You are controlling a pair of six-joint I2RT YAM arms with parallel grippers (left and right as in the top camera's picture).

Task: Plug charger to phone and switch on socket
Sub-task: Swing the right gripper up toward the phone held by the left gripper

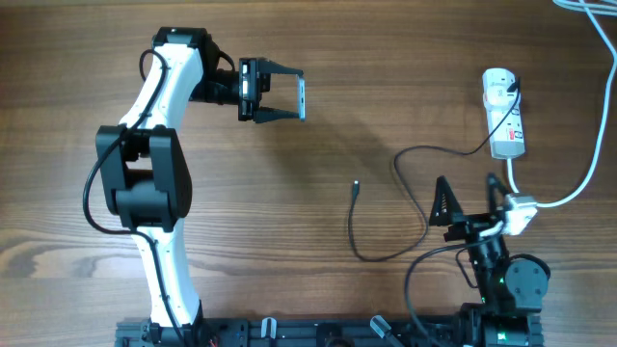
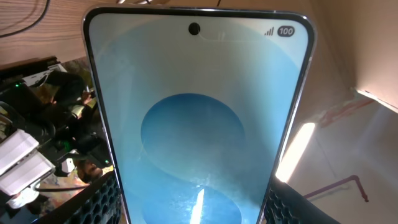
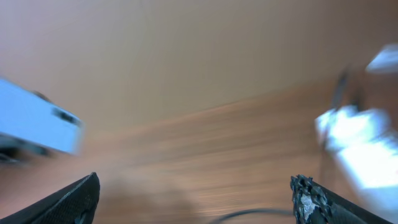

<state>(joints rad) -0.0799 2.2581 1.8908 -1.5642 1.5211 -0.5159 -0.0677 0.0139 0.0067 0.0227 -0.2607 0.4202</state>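
My left gripper (image 1: 286,94) is shut on the phone (image 1: 302,96), holding it off the table and edge-on to the overhead camera. In the left wrist view the phone's turquoise screen (image 2: 199,106) fills the frame between the dark fingers (image 2: 102,202). The charger's thin black cable (image 1: 410,159) loops across the table from the socket (image 1: 504,114), and its connector tip (image 1: 356,186) lies loose mid-table. My right gripper (image 1: 469,200) stands open near the right front, with nothing between its fingertips (image 3: 81,196). The right wrist view is blurred.
A pale thick cable (image 1: 588,164) runs from the back right corner round to the white socket. The robot base rail (image 1: 318,333) lines the front edge. A blurred pale block (image 3: 37,127) shows at the left of the right wrist view.
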